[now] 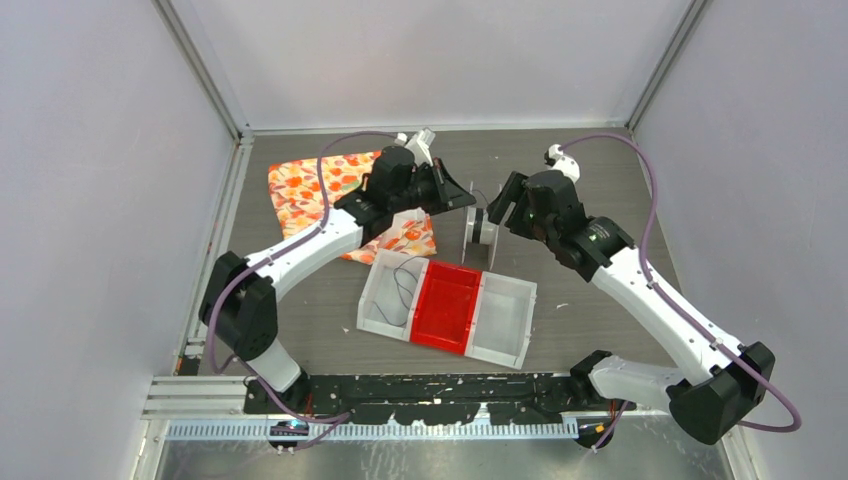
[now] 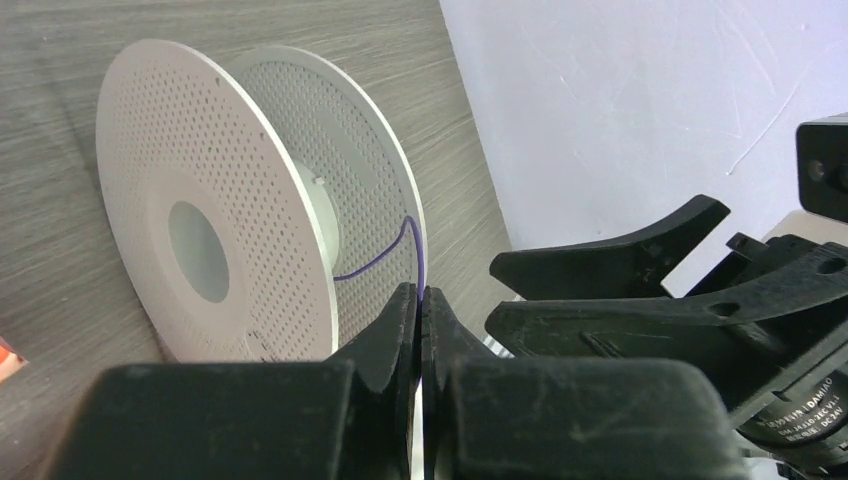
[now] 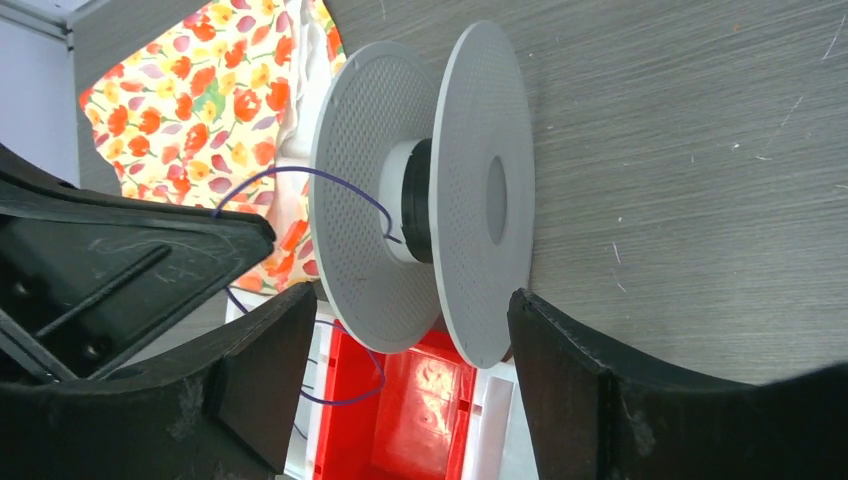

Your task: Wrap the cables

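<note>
A white perforated spool (image 1: 481,232) stands on its edge on the table between my two grippers. The cable (image 2: 375,262), a hair-thin blue-black wire, runs from the spool's hub to my left gripper (image 2: 420,292), which is shut on it at the tips. In the right wrist view the cable (image 3: 300,175) loops out from the hub of the spool (image 3: 480,190) and trails down into the tray. My right gripper (image 3: 410,300) is open, up at the right of the spool's two discs, not touching them. In the top view the left gripper (image 1: 462,197) and right gripper (image 1: 497,213) nearly meet at the spool.
A three-part tray (image 1: 520,290) lies just in front of the spool, with white outer bins and a red middle bin (image 1: 446,305); loose cable (image 1: 403,285) lies in its left bin. A floral cloth (image 1: 310,185) lies at the back left under the left arm. Walls enclose the table.
</note>
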